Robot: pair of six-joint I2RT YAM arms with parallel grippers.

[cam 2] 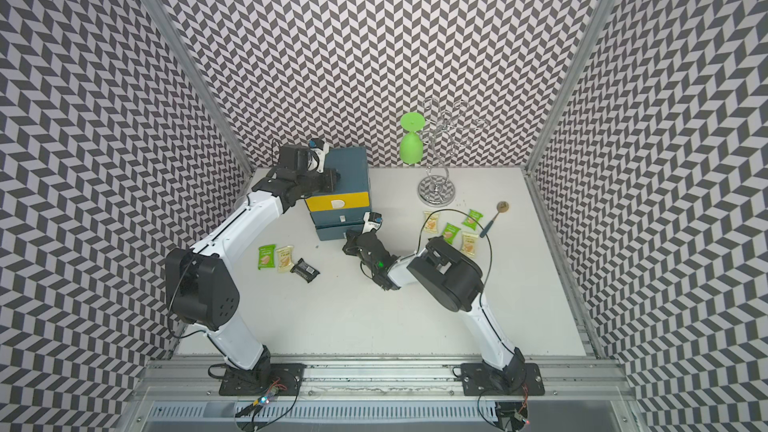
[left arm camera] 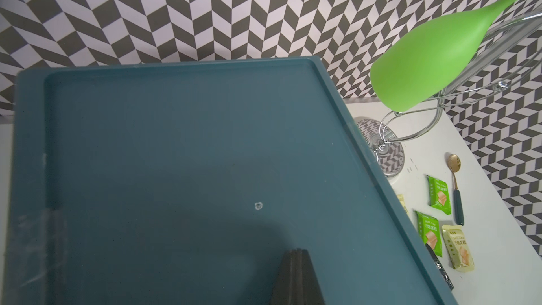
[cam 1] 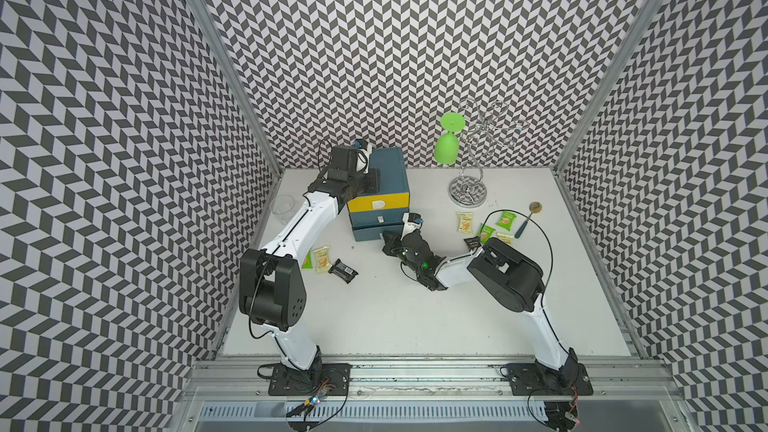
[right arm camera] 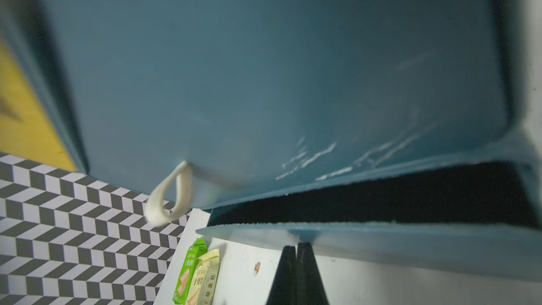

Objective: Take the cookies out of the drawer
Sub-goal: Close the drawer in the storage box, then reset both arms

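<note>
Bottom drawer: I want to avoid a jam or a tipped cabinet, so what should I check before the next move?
1. Left gripper shut, tips on the cabinet top, seemingly bracing it: ok.
2. Right gripper shut, tips at the front of the bottom drawer: ok.
3. Right gripper holding anything: cannot tell; nothing shows between its tips.
4. Drawer ajar, with a dark gap showing: ok.
5. Drawer emptied: cannot tell; the inside is dark.
6. Cookies lying on the table on both sides of the cabinet, clear of the drawer front: ok.
</note>
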